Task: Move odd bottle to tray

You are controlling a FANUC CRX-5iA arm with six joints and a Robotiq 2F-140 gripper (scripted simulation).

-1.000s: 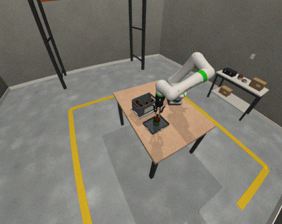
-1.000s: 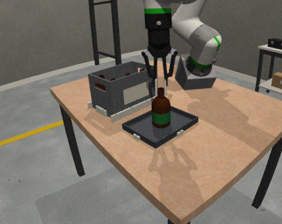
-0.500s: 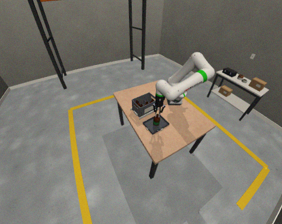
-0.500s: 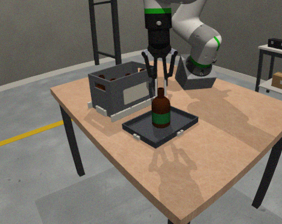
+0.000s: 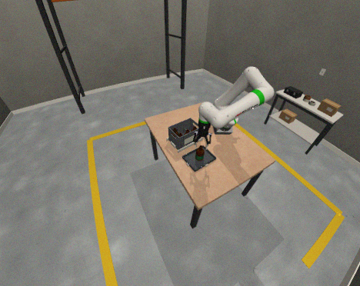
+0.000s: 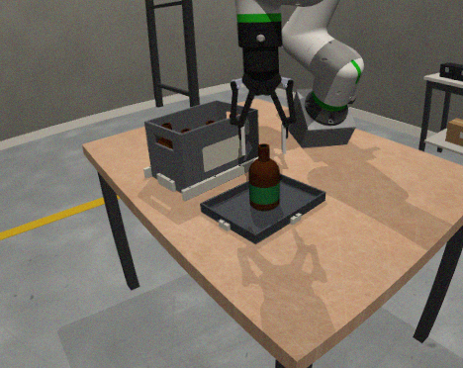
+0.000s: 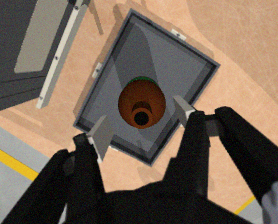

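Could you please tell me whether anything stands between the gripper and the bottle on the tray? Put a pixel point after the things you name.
Nothing visible does: the open gripper (image 5: 203, 143) (image 6: 262, 144) (image 7: 142, 115) hangs above the brown bottle (image 5: 200, 153) (image 6: 264, 183) (image 7: 142, 97), which already stands upright on the tray (image 5: 197, 168) (image 6: 255, 237) (image 7: 105, 67).
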